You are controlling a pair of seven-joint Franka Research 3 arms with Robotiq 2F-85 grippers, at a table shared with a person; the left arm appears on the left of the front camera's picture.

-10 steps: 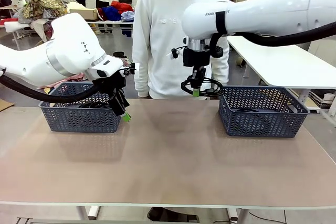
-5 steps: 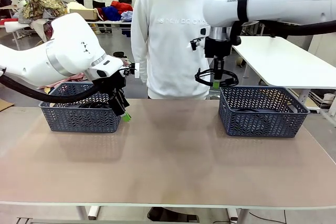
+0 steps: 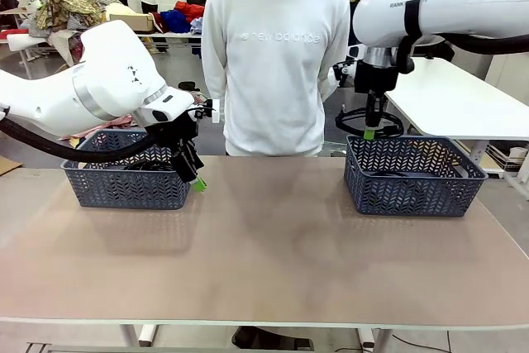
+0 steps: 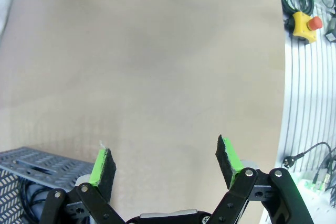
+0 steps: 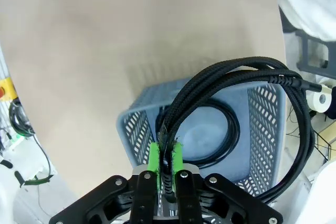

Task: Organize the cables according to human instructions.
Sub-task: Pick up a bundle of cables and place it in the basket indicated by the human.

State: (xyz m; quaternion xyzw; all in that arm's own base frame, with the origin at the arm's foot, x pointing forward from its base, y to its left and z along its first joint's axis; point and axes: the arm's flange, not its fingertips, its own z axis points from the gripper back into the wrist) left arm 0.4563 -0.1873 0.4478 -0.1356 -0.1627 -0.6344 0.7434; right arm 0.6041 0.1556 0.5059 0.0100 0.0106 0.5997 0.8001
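Note:
My right gripper (image 3: 369, 133) is shut on a coiled black cable (image 3: 369, 121) and holds it in the air just above the left end of the right basket (image 3: 412, 176). In the right wrist view the cable (image 5: 247, 93) loops out past the green pads (image 5: 154, 164), and a second coiled cable (image 5: 210, 129) lies flat on the floor of the basket (image 5: 262, 114) below. My left gripper (image 3: 197, 181) hangs open beside the right end of the left basket (image 3: 124, 183), where a cable (image 3: 140, 166) shows dimly. The left wrist view has the left gripper (image 4: 165, 161) empty above bare table.
A person in a white sweatshirt (image 3: 277, 55) stands at the far side of the table, between the two baskets, arms down. The brown tabletop (image 3: 264, 245) stretches between the baskets. A corner of the left basket (image 4: 31, 163) sits by my left fingers.
My right arm has carried the coiled cable to the right, from in front of the person to just over the right basket. The left arm has not moved.

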